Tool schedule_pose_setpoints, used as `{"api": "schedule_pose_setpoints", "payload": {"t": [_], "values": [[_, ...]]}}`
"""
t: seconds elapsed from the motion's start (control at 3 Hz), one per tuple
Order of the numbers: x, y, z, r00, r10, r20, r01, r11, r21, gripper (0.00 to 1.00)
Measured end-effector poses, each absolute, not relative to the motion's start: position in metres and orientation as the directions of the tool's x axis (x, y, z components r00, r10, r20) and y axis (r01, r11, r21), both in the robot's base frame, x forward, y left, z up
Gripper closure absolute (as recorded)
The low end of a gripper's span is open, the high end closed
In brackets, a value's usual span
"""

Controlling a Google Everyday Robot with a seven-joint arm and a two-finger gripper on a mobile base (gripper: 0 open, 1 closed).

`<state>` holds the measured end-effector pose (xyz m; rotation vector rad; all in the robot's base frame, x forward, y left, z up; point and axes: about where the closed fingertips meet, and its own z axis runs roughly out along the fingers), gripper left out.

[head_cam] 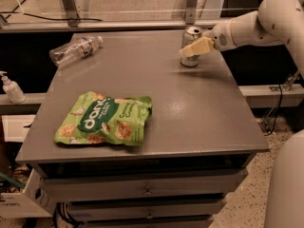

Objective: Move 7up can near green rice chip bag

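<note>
The 7up can (192, 32) stands upright near the far right edge of the grey table (204, 113). My gripper (194, 48) reaches in from the right on a white arm and sits at the can, its cream tip crossing the front of the can's body. The green rice chip bag (104, 118) lies flat near the table's front left, well apart from the can.
A clear plastic water bottle (76, 49) lies on its side at the far left corner. A white pump bottle (10, 88) stands on a ledge left of the table. Drawers (147, 190) sit under the tabletop. A rail runs behind the table.
</note>
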<state>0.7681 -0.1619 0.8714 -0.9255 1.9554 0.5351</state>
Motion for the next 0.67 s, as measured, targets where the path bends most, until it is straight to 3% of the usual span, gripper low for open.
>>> {"api": "schedule_pose_setpoints", "payload": {"t": [0.67], "values": [[0.761, -0.170, 0.875, -0.324, -0.384, -0.864, -0.792, 0.609, 0.027, 0.65]]}}
